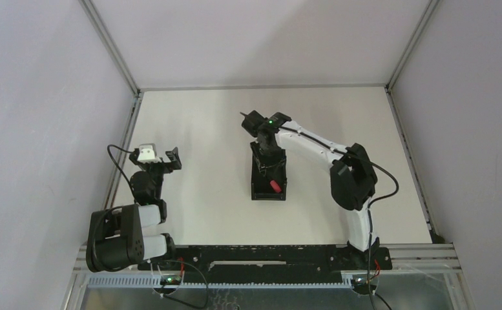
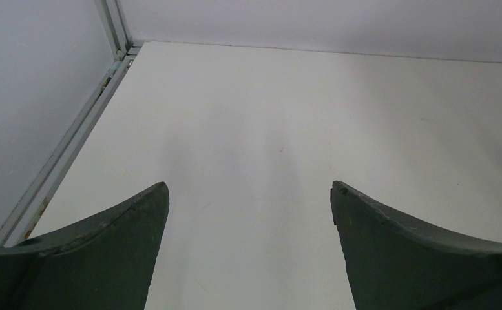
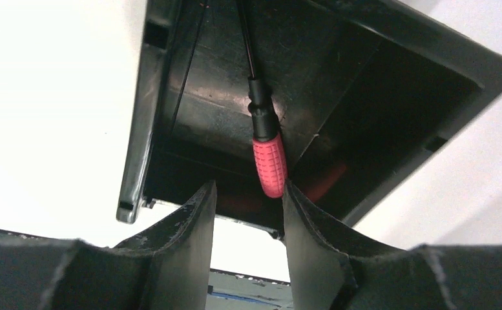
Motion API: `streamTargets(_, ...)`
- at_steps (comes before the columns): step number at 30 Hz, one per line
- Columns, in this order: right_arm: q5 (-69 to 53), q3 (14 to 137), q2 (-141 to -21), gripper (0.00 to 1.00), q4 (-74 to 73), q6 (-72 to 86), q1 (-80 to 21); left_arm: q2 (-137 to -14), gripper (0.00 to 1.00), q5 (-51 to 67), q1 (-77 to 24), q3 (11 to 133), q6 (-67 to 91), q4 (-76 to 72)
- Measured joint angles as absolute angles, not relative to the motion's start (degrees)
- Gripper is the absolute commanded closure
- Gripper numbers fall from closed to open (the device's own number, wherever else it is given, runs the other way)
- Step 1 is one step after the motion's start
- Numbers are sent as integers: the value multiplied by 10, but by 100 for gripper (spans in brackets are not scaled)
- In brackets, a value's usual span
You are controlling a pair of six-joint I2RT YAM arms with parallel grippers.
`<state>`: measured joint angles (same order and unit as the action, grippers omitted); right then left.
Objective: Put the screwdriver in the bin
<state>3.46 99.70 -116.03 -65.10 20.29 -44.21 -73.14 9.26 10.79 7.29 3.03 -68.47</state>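
While the right gripper hangs half open, empty, the red-handled screwdriver lies in the black bin.

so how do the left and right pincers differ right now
The left pincer gapes wide; the right pincer is open more narrowly. The left pincer hangs over the table near its left edge; the right pincer points into the bin, at the screwdriver lying there. Neither grips anything.
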Motion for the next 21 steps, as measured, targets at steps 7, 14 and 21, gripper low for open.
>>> streamTargets(7,70,997,-1049,0,-649,200,-444,-731,0,93,108,73,30,-685)
streamTargets(14,119,918,-869,0,-580,167,-429,-731,0,92,108,73,30,-685)
streamTargets(21,118,700,-697,0,-454,160,-317,-731,0,92,108,73,30,-685)
